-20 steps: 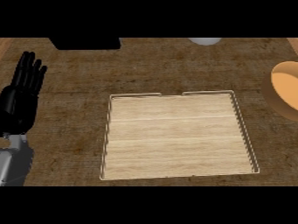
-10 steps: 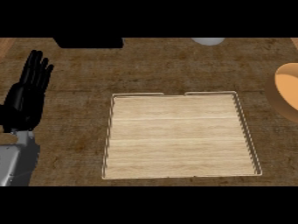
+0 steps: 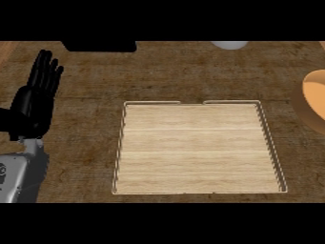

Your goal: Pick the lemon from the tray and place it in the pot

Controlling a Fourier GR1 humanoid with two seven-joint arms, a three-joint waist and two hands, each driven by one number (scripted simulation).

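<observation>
The light wooden tray [image 3: 270, 143] lies in the middle of the counter, and nothing shows on it. An orange pot [image 3: 323, 107] is cut off by the right edge of the head view; the part of its inside that shows holds nothing. No lemon is visible anywhere. My left hand [image 3: 35, 102] rests at the left, left of the tray and apart from it, open with its fingers straight and pointing up. The right hand does not show.
A black object [image 3: 98, 46] sits at the counter's far edge on the left, and a white rounded object [image 3: 229, 45] at the far edge to the right of centre. Dark textured counter surrounds the tray.
My left hand has drifted a little to the right, still open. A darker shape seen at the pot's right side one second ago no longer shows.
</observation>
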